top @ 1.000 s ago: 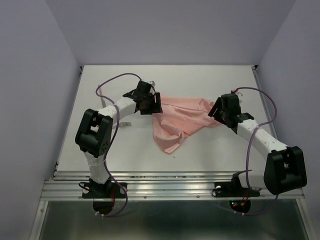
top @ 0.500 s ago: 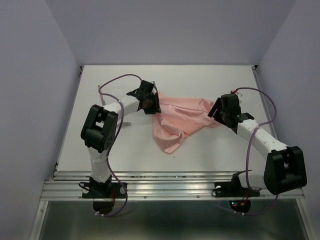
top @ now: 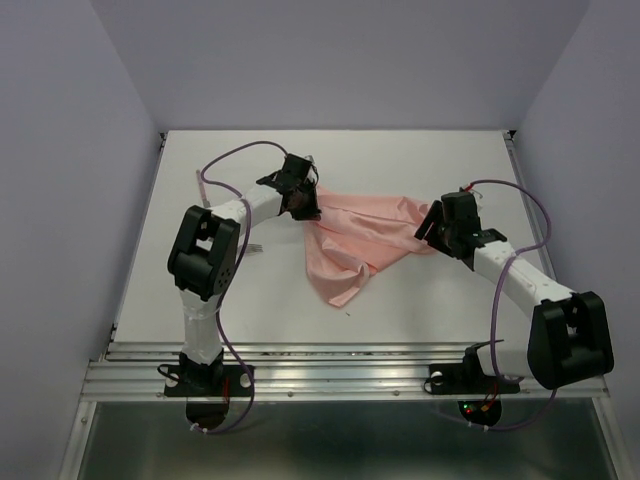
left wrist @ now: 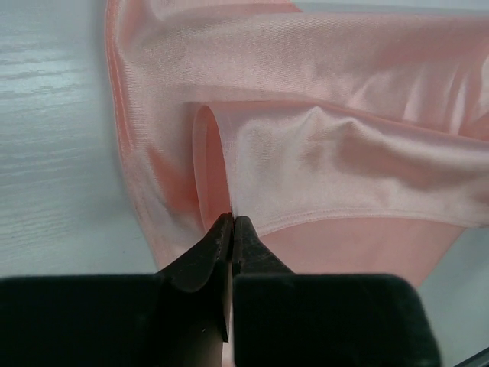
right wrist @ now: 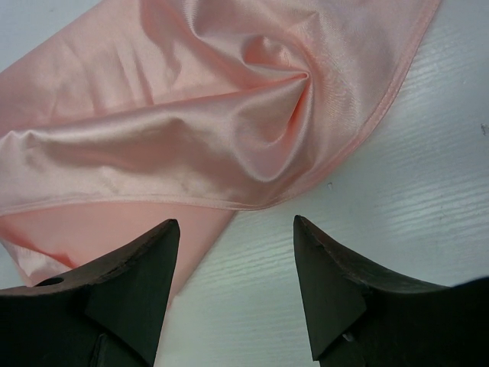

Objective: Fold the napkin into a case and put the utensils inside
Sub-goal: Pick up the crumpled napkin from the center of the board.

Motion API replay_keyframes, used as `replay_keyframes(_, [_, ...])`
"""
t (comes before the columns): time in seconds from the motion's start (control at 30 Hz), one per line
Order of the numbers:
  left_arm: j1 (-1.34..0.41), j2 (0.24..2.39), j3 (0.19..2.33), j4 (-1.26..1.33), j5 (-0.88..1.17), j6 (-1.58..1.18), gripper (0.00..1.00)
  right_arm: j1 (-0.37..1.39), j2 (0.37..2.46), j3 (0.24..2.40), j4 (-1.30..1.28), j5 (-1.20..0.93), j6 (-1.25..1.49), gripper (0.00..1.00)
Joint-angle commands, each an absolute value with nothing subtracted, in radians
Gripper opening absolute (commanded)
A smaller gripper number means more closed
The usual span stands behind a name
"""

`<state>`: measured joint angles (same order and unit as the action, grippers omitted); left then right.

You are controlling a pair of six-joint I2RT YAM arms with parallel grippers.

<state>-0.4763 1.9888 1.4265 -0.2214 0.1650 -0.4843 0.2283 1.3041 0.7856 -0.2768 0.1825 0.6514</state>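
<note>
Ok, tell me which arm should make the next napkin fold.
Left. The left end effector is pinched shut on a raised fold of the napkin; the right end effector hangs open above the cloth's edge, holding nothing.

The napkin (top: pixel 360 240) is lying bunched across the middle of the table (top: pixel 420 165), one corner trailing toward the near edge. My left hand (top: pixel 306 204) is sitting at the napkin's far left end, its tips meeting on a raised fold of the cloth edge there (left wrist: pixel 231 222). My right hand (top: pixel 429 226) is hovering over the napkin's right end, with the cloth edge lying just beyond its spread fingers (right wrist: pixel 153 245) and bare table between them. A thin utensil (top: pixel 254 246) is lying on the table left of the napkin, beside my left forearm.
</note>
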Motion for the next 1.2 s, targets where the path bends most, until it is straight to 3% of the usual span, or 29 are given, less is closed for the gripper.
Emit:
replay_keyframes(0.0, [-0.477,1.974,1.485,-0.242,0.153,-0.466,0.04,0.224,1.295,0.778,-0.245,0.181,0.657,0.66])
replay_keyframes(0.03, [-0.477,1.973,1.488,-0.244,0.153,-0.465,0.00,0.224,1.296,0.776,-0.245,0.183,0.658,0.66])
replay_keyframes(0.2, [-0.477,1.931,1.489,-0.250,0.175,-0.460,0.00,0.154,1.324,0.772,-0.213,0.210,0.646,0.67])
replay_keyframes(0.4, [-0.479,1.873,1.485,-0.250,0.198,-0.448,0.00,-0.050,1.405,0.784,-0.117,0.029,0.640,0.65])
replay_keyframes(0.77, [-0.477,1.853,1.483,-0.249,0.219,-0.442,0.00,-0.120,1.644,0.839,-0.012,-0.078,0.667,0.55])
replay_keyframes(0.87, [-0.479,1.855,1.485,-0.247,0.221,-0.440,0.00,-0.120,1.673,0.845,0.044,-0.094,0.684,0.44])
replay_keyframes(0.97, [-0.477,1.856,1.499,-0.258,0.216,-0.431,0.00,-0.120,1.693,0.862,0.057,-0.095,0.703,0.06])
replay_keyframes(1.0, [-0.477,1.859,1.506,-0.274,0.209,-0.423,0.00,-0.120,1.692,0.871,0.058,-0.097,0.707,0.01])
replay_keyframes(1.17, [-0.410,1.896,1.724,-0.371,0.149,-0.361,0.00,-0.129,1.680,1.083,0.017,-0.097,0.723,0.01])
